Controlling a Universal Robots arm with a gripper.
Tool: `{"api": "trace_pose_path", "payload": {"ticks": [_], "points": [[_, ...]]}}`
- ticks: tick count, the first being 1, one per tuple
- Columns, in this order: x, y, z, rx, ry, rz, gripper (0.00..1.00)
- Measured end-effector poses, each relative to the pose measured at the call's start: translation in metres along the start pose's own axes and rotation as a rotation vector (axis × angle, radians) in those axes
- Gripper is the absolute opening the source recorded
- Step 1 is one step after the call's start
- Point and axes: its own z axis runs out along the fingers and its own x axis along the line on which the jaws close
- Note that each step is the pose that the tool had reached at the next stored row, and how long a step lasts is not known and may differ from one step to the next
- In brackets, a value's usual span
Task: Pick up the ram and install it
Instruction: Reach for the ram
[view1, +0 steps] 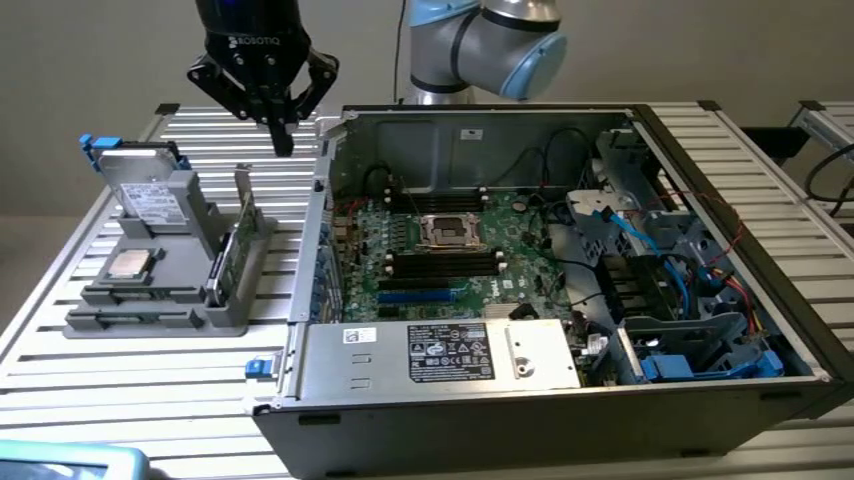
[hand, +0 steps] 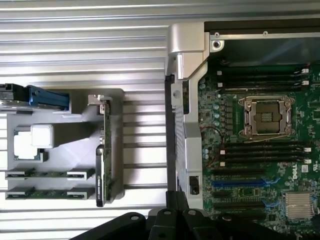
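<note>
Two long, thin green circuit-board ram sticks sit on edge in the slots at one end of a moulded grey plastic holder (hand: 60, 120). One ram stick (hand: 49, 174) and the second ram stick (hand: 49, 193) are side by side and parallel, each with its ends caught in pale end pieces. Their long axis crosses the holder's width. It runs at right angles to the taller green expansion card (hand: 106, 145) standing beside them, and parallel to the black memory slots (hand: 262, 152) on the green motherboard (hand: 235, 125). Only the thin top edges show in the wrist view, so the chips cannot be made out. In the exterior view the sticks are hard to tell from the grey slots at the holder's near end.

The black two-finger gripper (view1: 282, 143) hangs above the slatted aluminium table (view1: 80, 400), between the holder and the side wall of the open dark grey computer case (view1: 534, 420). Its fingers are pressed together with nothing between them, well apart from both sticks.

A square silver processor chip (hand: 41, 136) lies in the holder near the sticks. A boxy silver drive with a blue handle (view1: 140, 190) stands at the far end. The arm is cut off by the exterior view's upper edge, and tangled cables hide much of the case interior at the exterior view's right.
</note>
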Motion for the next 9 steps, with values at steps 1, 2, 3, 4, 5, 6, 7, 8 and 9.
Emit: {"api": "trace_pose_path", "payload": {"ticks": [1,2,3,4,5,6,7,8,9], "points": [[0.003,-0.0004,0.0008,0.0000,0.0002,-0.002,0.11],[0.007,-0.0007,0.0016,-0.0001,0.0002,-0.003,0.11],[0.012,-0.0009,0.0024,-0.0003,0.0001,-0.003,0.11],[0.016,-0.0012,0.0030,-0.0002,0.0002,-0.003,0.11],[0.021,-0.0014,0.0036,-0.0002,0.0002,-0.003,0.11],[0.026,-0.0017,0.0043,-0.0002,0.0001,-0.003,0.11],[0.030,-0.0020,0.0049,-0.0002,0.0001,-0.003,0.11],[0.035,-0.0022,0.0056,-0.0002,0.0001,-0.003,0.11],[0.039,-0.0025,0.0064,-0.0002,0.0001,-0.003,0.11]]}}
